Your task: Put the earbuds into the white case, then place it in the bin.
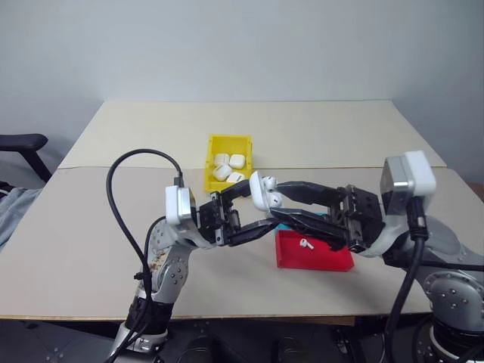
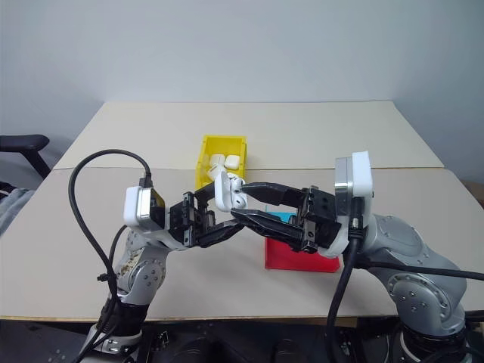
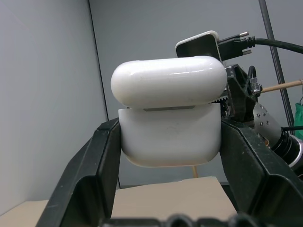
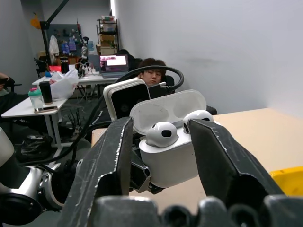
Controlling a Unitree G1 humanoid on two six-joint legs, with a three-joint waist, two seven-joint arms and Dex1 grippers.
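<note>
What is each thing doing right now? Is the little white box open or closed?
white case: lid open, held up off the table in the left hand.
earbuds: two sitting in the open case.
left hand: shut on the case.
right hand: open, fingers either side of the case.
yellow bin: holds several white cases.
red tray: one earbud lying in it.

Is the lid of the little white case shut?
No, the white case has its lid flipped up, with two earbuds sitting inside.
</note>
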